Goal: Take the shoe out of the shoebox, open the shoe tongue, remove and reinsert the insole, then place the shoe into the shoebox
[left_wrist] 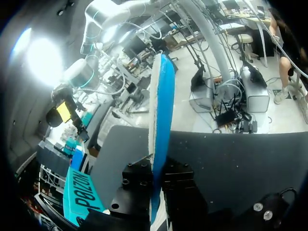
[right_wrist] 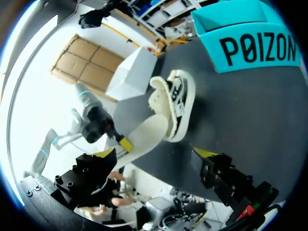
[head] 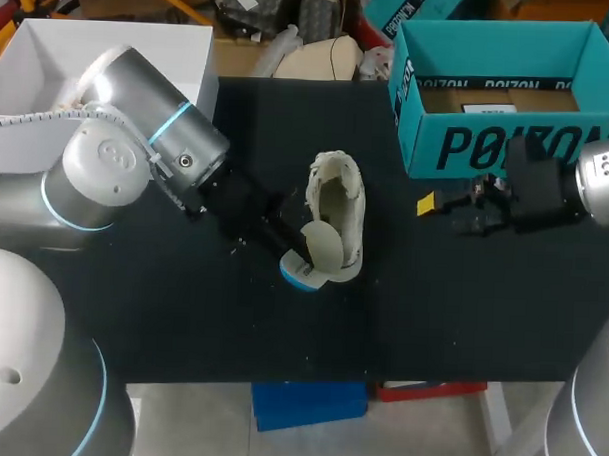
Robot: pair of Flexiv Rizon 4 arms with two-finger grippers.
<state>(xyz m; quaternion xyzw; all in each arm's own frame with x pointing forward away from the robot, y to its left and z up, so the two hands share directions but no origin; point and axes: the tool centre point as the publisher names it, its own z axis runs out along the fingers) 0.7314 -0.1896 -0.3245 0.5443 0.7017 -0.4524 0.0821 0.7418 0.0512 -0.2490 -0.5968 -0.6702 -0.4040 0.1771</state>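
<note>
Shoe: your shoe (head: 337,204) lay on the worktop (head: 182,304), out of the shoebox (head: 498,145).
Insole: the insole (head: 322,251) was fully out of the shoe.
Left hand: your left hand (left_wrist: 156,185) pinched the insole, just beside the shoe.
Right hand: your right hand (right_wrist: 154,154) was spread and empty, well apart from the shoe.
Risk: nothing steadied the shoe, and the thin insole might have buckled or slipped from the pinch.

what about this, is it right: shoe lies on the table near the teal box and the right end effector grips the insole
Wrong arm: the left end effector grips the insole, as the head view shows; the right end effector is open and empty. The rest holds.
</note>
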